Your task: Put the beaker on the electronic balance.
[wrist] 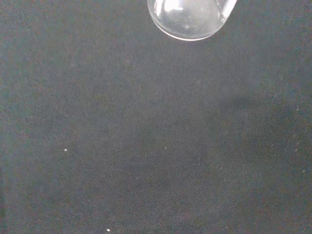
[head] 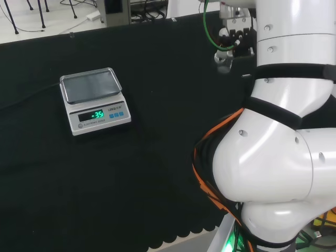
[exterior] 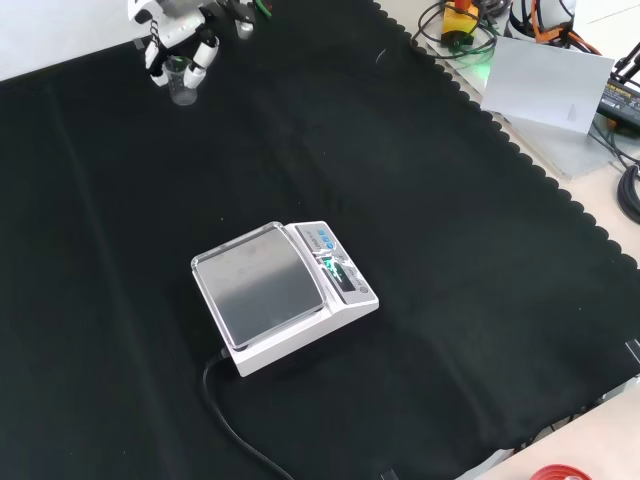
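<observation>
The beaker (exterior: 183, 82), a small clear vessel, is held in the hand (exterior: 176, 40) at the far top-left corner of the front view, well apart from the electronic balance (exterior: 283, 293) and above the black cloth (exterior: 450, 250). The hand's black and white fingers (exterior: 206, 52) curl round the beaker's upper part. No contents can be made out in it; in the wrist view its rounded clear base (wrist: 189, 18) shows nothing but glare against the cloth.

The electronic balance stands alone near the middle of the cloth, its grey rectangular pan (exterior: 258, 285) bare. In the head view the balance (head: 94, 101) lies well to the left of the hand (head: 229, 43) and beaker (head: 224, 62). Its front panel carries a lit green display, blue buttons and small print beneath. A black cable (exterior: 235, 430) runs from the balance's near side across the cloth.
</observation>
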Available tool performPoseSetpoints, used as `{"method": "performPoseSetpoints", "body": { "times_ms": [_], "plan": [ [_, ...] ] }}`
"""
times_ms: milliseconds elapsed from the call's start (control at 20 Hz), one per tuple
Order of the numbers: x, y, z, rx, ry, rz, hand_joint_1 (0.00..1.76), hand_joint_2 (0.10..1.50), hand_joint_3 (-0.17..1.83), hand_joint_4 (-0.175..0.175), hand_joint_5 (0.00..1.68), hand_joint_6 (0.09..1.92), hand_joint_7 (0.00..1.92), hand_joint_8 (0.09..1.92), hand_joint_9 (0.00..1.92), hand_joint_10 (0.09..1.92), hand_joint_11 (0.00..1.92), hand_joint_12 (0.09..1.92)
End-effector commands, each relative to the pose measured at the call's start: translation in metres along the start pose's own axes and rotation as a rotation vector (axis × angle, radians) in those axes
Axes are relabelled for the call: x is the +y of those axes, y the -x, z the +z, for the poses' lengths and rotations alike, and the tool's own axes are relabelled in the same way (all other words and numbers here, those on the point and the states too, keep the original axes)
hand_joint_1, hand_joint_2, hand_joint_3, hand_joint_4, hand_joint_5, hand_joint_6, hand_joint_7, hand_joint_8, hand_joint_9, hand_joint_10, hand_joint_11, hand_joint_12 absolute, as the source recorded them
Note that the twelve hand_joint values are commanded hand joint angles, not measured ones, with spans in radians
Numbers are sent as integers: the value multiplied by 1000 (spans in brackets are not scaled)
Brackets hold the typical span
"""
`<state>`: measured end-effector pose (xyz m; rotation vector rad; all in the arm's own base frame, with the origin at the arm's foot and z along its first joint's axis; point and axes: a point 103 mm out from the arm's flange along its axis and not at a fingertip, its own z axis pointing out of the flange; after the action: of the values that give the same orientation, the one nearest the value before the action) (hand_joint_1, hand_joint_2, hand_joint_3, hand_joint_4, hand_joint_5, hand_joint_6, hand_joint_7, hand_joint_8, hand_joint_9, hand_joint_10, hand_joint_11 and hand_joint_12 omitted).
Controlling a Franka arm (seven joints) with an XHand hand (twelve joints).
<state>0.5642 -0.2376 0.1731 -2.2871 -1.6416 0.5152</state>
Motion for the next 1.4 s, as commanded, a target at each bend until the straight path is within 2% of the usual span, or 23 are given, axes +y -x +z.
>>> {"method": "performPoseSetpoints", "body": {
  "times_ms": [50, 350, 650, 950, 1400],
  "plan": [
    [-20, -8, -24, -43, 7, -24, 1073, 1278, -22, -175, 711, 1414, 688, 1017, 882, 863, 867, 1105],
    [-30, -10, -31, 17, -6, -53, 1074, 1276, -22, -175, 715, 1410, 702, 1021, 888, 869, 872, 1106],
    [-44, -20, -53, 1, 3, -97, 1075, 1274, -22, -175, 718, 1407, 709, 1022, 891, 872, 874, 1107],
    [-58, -52, -72, -37, 35, -178, 1075, 1274, -22, -175, 719, 1405, 711, 1021, 893, 874, 879, 1110],
    [-67, -111, -76, -76, 36, -295, 1075, 1273, -22, -175, 720, 1404, 706, 1016, 894, 871, 882, 1115]
  ]
}}
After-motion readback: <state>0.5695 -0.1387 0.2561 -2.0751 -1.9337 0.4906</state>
